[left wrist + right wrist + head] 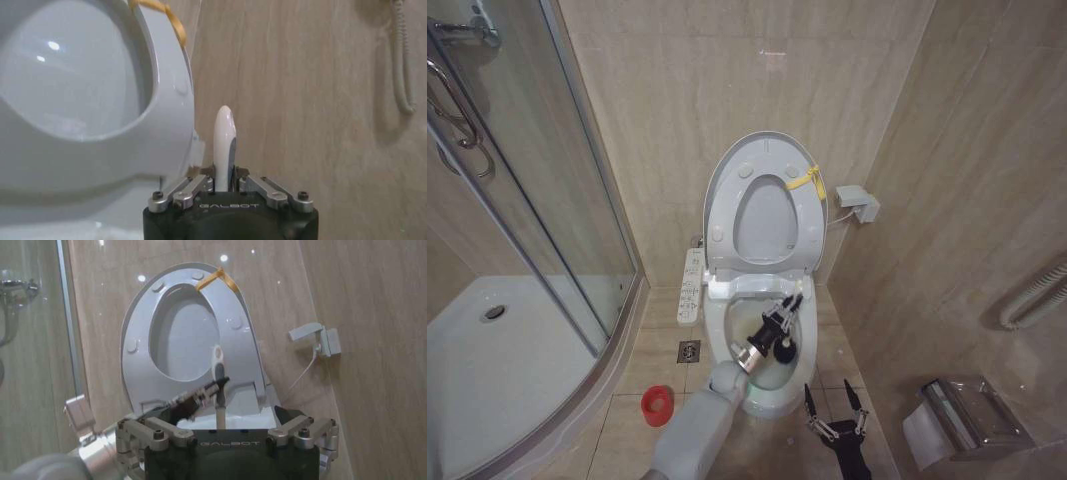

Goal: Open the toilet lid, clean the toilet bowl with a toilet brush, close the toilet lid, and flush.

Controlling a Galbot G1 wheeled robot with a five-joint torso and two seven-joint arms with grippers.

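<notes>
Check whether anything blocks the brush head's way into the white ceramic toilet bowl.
Nothing visible does. The glossy white oval toilet lid and the ring seat stand raised against the wall, and the left gripper holds the thin white-handled toilet brush over the open toilet bowl.

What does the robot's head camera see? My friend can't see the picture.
The left gripper holds the toilet brush down inside the open toilet bowl, with the toilet lid standing up against the wall. The right gripper waits open beside the bowl, and a red holder sits on the floor.
</notes>
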